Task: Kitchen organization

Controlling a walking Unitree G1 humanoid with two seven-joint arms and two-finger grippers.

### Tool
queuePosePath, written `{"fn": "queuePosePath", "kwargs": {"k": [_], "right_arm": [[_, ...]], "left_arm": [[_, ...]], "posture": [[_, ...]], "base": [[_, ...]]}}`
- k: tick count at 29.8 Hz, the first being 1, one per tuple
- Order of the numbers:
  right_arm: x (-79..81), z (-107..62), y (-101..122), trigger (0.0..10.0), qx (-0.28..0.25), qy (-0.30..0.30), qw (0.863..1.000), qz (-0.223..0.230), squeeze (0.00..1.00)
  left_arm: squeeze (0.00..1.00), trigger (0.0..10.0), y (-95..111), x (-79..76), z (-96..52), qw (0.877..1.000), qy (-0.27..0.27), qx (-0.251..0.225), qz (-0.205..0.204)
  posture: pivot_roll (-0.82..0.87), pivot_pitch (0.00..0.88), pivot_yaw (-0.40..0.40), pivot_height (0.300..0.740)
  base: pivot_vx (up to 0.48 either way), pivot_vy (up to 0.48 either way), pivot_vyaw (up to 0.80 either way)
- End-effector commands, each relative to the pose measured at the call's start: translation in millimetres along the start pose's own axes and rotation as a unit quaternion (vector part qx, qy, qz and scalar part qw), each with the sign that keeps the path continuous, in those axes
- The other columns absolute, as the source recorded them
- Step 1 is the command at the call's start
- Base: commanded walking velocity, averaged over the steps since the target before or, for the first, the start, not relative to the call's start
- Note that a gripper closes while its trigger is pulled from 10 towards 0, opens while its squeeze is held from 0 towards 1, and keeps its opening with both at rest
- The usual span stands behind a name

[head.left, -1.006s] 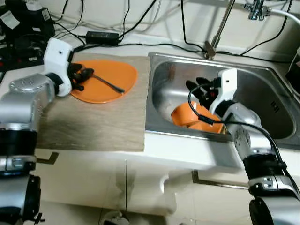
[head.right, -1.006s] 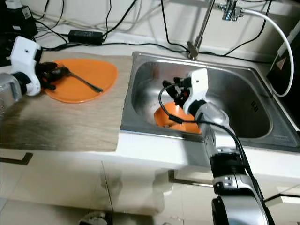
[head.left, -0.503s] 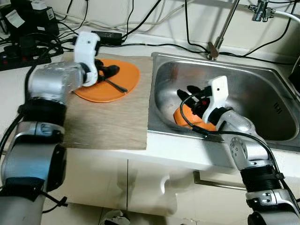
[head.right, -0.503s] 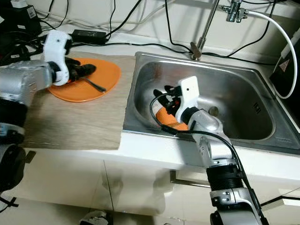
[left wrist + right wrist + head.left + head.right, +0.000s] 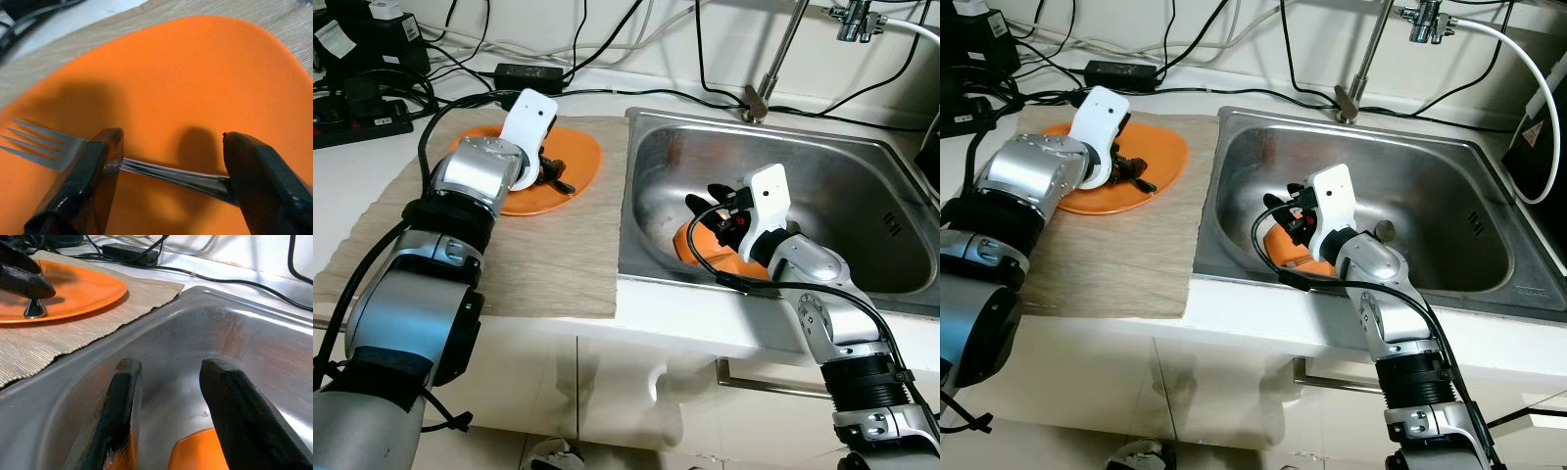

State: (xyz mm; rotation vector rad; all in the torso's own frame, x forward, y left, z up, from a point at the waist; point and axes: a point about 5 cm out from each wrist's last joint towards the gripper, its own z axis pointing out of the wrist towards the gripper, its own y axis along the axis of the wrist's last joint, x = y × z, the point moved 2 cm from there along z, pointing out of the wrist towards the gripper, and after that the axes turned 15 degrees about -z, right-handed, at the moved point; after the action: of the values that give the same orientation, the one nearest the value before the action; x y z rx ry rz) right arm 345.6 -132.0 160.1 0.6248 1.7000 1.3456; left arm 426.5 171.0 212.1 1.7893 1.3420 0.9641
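Head cameras look down from above on counter and sink [image 5: 862, 186], both eyes sharing the orange plate [image 5: 582, 162] and basin. Left wrist camera sits very close over that plate, facing across a fork [image 5: 161, 171]. Right wrist camera, low above the sink, faces back toward the same plate

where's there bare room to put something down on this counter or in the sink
Free: the woven beige mat in front of the flat orange plate, and the steel sink's right half. Crowded: the plate with the metal fork and left gripper, and the sink's front-left corner with the orange bowl and right gripper.
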Motion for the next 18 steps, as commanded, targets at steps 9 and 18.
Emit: {"fn": "queuePosePath", "kwargs": {"k": [9,18], "right_arm": [[-8.4,-4.5,2.5,10.0,0.008,-0.011,1.0,-0.024,0.0],[-9.0,-0.1,3.1,10.0,0.009,-0.008,0.999,-0.033,0.0]], "left_arm": [[0.0,10.0,-3.7,14.9,-6.2,0.997,-0.018,-0.012,0.071],[0.0,10.0,3.9,45.1,-26.3,0.991,0.002,-0.038,0.125]], "posture": [[0.06,0.016,-0.055,0.74],[0.09,0.02,-0.079,0.74]], "base": [[0.0,0.0,0.0],[0.0,0.0,0.0]]}}
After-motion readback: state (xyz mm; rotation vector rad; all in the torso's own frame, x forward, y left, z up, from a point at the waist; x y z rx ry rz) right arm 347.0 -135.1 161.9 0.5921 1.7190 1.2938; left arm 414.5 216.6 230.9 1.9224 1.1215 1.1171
